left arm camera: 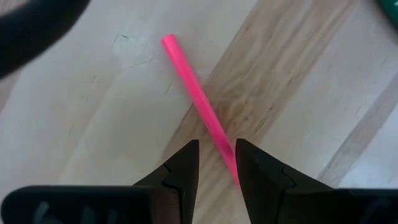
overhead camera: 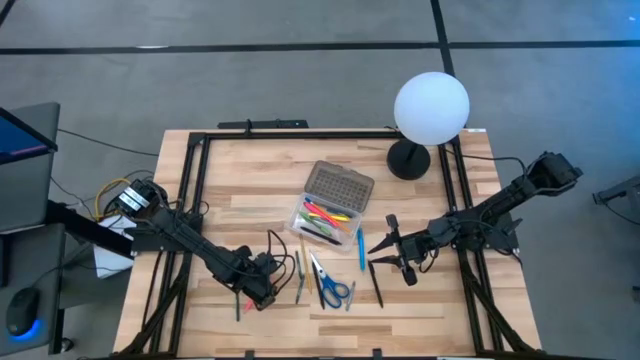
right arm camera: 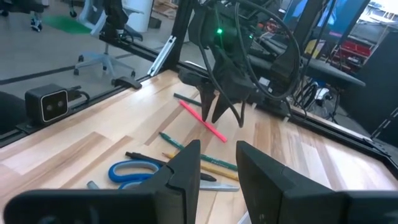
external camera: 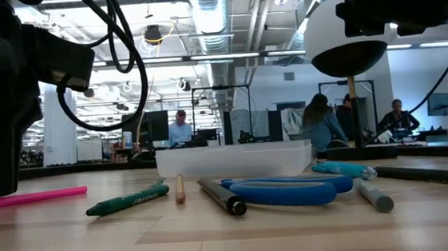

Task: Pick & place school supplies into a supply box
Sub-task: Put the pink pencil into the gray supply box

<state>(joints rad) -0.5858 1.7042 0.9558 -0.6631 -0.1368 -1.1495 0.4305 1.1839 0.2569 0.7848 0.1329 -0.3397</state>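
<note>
A pink pen (left arm camera: 196, 93) lies flat on the wooden table. My left gripper (left arm camera: 217, 165) points down over its near end, open, with one finger on either side of the pen. My right gripper (right arm camera: 217, 165) is open and held level above the table's right half with nothing between its fingers. The clear supply box (overhead camera: 322, 218) stands mid-table with its grey dotted lid (overhead camera: 340, 186) swung back and coloured pens inside. In front of it, blue-handled scissors (overhead camera: 332, 288), a green pencil (overhead camera: 300, 287), a blue pen (overhead camera: 361, 248) and a black pen (overhead camera: 377, 290) lie on the table. My left gripper comes at the pink pen's near end (left arm camera: 229, 152) from above, fingers across it. The pen runs close along one finger (left arm camera: 252, 168) and passes behind it; I cannot tell whether the two touch. The pen lies on the table.
A white globe lamp (overhead camera: 430, 108) on a black foot (overhead camera: 408, 160) stands at the far right. Black frame rails (overhead camera: 190, 190) run along the table's left, far and right edges. A small camera (right arm camera: 53, 102) sits at the near edge.
</note>
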